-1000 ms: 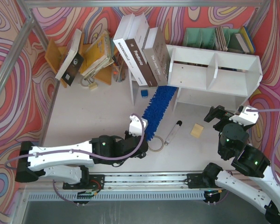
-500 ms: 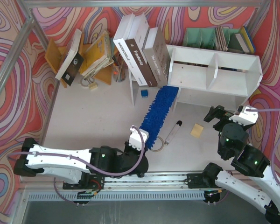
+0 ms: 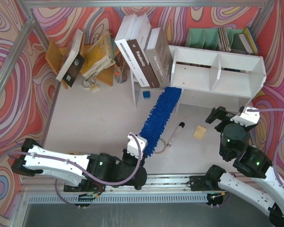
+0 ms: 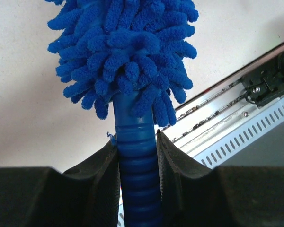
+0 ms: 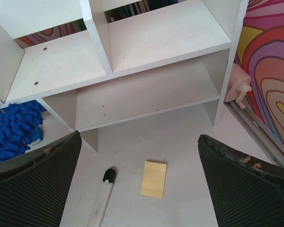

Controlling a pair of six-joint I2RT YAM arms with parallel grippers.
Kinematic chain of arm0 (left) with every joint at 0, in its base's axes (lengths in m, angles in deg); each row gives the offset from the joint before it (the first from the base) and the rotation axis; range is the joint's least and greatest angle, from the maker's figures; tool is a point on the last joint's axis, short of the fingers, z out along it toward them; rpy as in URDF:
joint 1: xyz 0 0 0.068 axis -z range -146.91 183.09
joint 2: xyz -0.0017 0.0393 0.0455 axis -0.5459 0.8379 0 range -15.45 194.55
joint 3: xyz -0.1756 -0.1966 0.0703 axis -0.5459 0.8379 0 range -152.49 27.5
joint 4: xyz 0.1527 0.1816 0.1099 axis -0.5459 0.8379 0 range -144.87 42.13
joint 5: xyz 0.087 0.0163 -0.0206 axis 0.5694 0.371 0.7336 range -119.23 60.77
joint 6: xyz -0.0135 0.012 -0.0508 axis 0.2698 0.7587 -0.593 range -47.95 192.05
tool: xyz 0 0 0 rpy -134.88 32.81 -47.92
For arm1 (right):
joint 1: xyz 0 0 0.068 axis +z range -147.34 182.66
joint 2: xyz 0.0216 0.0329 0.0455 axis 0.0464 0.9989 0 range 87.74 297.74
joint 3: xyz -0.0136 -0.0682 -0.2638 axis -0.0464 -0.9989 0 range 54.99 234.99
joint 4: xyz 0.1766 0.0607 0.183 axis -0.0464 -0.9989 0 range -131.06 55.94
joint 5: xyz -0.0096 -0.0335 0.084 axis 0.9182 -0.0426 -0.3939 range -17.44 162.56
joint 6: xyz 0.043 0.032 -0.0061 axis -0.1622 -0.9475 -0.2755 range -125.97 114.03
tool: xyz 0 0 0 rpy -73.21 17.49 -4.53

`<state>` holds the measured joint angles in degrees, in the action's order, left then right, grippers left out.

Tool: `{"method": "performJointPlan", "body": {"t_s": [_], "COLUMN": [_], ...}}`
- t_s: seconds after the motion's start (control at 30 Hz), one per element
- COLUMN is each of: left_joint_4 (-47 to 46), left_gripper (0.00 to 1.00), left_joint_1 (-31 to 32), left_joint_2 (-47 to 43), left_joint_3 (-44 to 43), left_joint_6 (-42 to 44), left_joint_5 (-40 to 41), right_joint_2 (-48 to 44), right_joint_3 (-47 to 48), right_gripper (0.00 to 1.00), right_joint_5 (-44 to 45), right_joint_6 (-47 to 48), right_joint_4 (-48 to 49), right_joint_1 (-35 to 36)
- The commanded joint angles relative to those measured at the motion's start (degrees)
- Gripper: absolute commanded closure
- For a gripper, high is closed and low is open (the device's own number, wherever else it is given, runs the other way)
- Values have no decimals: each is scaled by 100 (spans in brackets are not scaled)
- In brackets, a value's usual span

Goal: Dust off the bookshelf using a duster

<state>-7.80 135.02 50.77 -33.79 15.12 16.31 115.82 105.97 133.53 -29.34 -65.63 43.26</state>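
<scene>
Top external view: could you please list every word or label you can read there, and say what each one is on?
"fredoria", roughly: white book spine.
Small capitals on the left white spine: too small to read.
Title on the brown book spine: too blurred.
Wrist views: no text.

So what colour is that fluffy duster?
The duster is bright blue all over; it shows clearest in the left wrist view.

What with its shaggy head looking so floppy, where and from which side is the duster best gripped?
By the ribbed handle at the duster's near end, approaching from the arm side: it is narrow, firm-looking and bare, pointing that way.
</scene>
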Motion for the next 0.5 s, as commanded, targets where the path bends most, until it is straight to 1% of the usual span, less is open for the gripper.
{"method": "performJointPlan", "body": {"t_s": [0.0,0.13,0.3,0.33,0.47], "left_joint_4": [-989,-1416,-1720,-2101,-2550], "left_gripper": [100,100,100,100,100], "left_joint_1": [-304,-748,-1373,-1766,-2111], "left_joint_2": [105,437,873,1119,1450], "left_joint_3": [72,68,-83,-92,-390], "left_joint_6": [790,1121,1579,1965,2553], "left_joint_5": [-352,-828,-1045,-1045,-1148], "right_joint_2": [-65,-113,-127,-135,-151], "right_joint_3": [-10,-9,-9,-9,-15], "right_gripper": [1,1,1,1,1], "right_joint_5": [81,82,64,55,80], "right_joint_6": [-34,-58,-72,-79,-66], "right_joint_4": [19,10,-7,-7,-16], "right_joint_1": [44,40,44,44,43]}}
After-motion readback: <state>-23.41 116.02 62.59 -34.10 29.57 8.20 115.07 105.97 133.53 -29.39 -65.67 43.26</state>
